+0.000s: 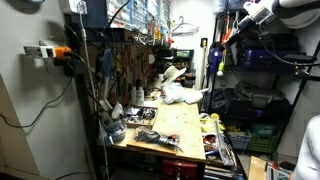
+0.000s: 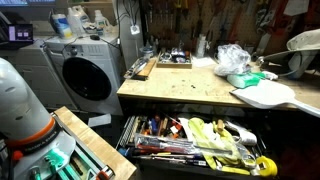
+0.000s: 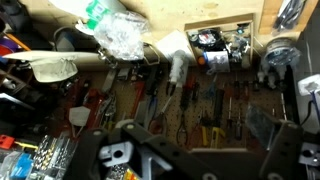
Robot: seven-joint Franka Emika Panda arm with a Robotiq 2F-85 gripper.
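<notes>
**Bright Handles Against Pale Wood**

A pale tan wooden benchtop carried a clear crumpled plastic bag printed in green. Red, yellow and orange handles marked the loose hand tools. The white washing machine had a dark round door, and the matte metal gripper was black.

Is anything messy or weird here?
Yes. The tool drawer under the workbench hangs open, with tools piled every which way inside it. A crumpled plastic bag also lies on the bench top.

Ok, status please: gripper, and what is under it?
Gripper open, empty, held high. Hand tools lie beneath, untouched. Plastic bag and parts box nearby, not in the way.
</notes>
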